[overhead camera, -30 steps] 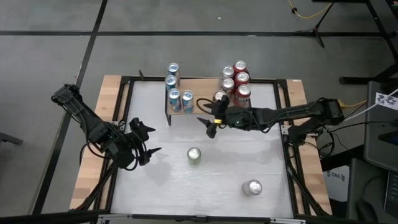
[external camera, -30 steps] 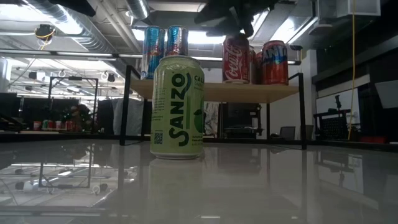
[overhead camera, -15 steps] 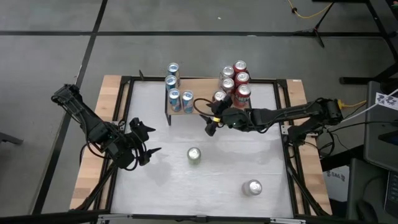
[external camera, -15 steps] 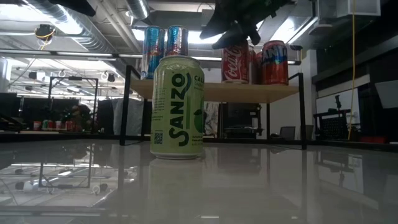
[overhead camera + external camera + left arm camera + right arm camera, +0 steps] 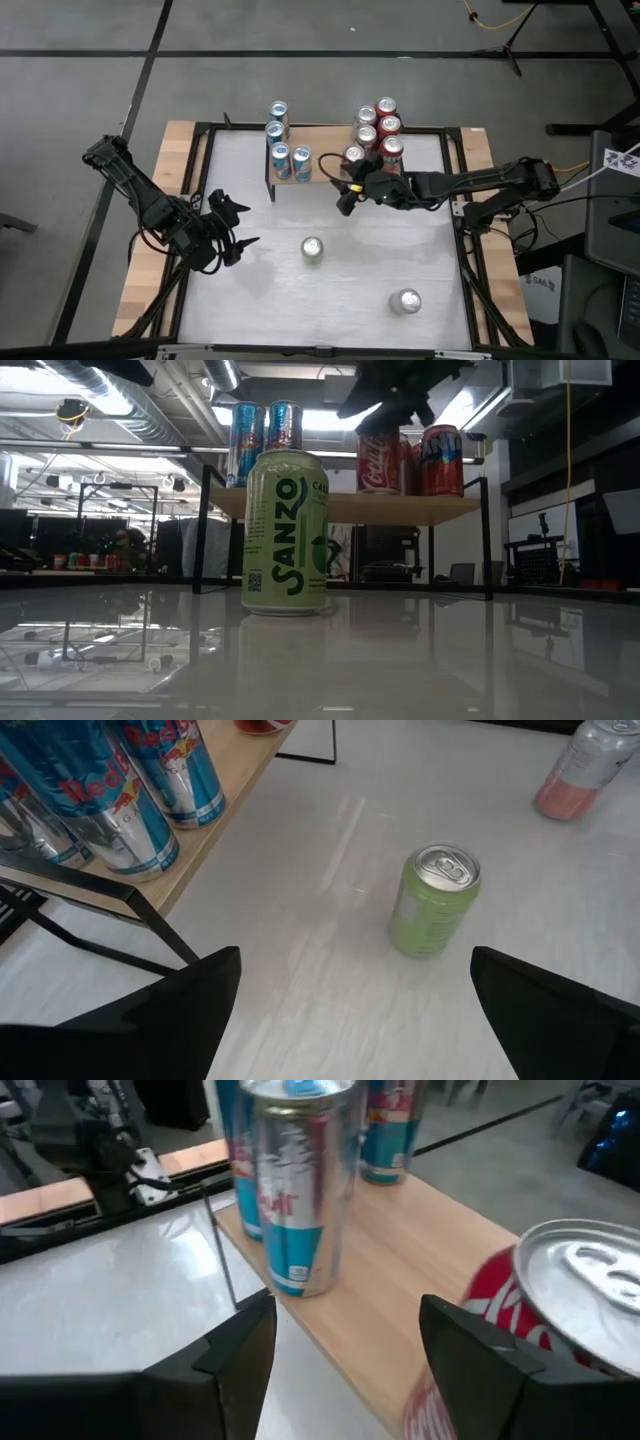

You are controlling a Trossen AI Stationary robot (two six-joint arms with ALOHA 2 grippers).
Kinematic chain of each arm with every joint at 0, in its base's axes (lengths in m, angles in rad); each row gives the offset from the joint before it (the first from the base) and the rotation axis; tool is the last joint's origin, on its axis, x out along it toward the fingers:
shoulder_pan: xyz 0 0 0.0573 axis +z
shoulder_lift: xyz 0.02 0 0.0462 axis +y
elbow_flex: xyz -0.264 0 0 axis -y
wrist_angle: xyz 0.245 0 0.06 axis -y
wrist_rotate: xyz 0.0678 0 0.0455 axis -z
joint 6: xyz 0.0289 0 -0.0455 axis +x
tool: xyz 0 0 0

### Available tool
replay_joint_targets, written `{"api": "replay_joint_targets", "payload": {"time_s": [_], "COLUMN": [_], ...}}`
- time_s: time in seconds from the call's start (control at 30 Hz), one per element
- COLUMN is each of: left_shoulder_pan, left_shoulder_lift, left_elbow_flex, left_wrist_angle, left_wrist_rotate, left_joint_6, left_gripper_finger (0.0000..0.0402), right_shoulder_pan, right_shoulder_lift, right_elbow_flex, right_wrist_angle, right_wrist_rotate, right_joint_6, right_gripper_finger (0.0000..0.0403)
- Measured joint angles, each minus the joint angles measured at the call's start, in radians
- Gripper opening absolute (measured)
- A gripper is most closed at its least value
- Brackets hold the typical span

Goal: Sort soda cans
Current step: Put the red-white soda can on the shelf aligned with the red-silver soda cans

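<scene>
Your white table (image 5: 260,300) carried a wooden shelf (image 5: 330,178) at its back: blue cans (image 5: 279,160) left, red cans (image 5: 380,128) right. You had a green can (image 5: 313,249) mid-table. Right gripper (image 5: 343,205) hovered beside the shelf, fingers apart, empty; left gripper (image 5: 242,228) waited spread wide.

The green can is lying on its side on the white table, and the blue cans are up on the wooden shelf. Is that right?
Not quite. The green can is standing upright on the white table, not lying down; the left wrist view shows its silver top facing up. The blue cans are indeed on the wooden shelf.
</scene>
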Motion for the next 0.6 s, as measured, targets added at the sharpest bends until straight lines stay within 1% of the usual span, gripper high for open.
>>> {"api": "replay_joint_targets", "payload": {"time_s": [0.1, 0.27, 0.47, 0.6], "left_shoulder_pan": [0.0, 0.0, 0.0, 0.0], "left_shoulder_lift": [0.0, 0.0, 0.0, 0.0], "left_elbow_flex": [0.0, 0.0, 0.0, 0.0], "left_wrist_angle": [0.001, 0.002, 0.003, 0.003], "left_wrist_rotate": [0.0, 0.0, 0.0, 0.0], "left_joint_6": [0.0, 0.0, 0.0, 0.0], "left_gripper_finger": [0.0386, 0.0386, 0.0386, 0.0386], "right_shoulder_pan": [0.0, 0.0, 0.0, 0.0], "right_shoulder_lift": [-0.015, -0.016, -0.016, -0.016], "right_elbow_flex": [0.0, 0.0, 0.0, 0.013], "right_wrist_angle": [-0.034, -0.051, -0.093, -0.076], "right_wrist_rotate": [0.024, 0.024, 0.024, -0.003], "right_joint_6": [0.008, 0.01, 0.057, 0.059], "right_gripper_finger": [0.0233, 0.0232, 0.0232, 0.0232]}}
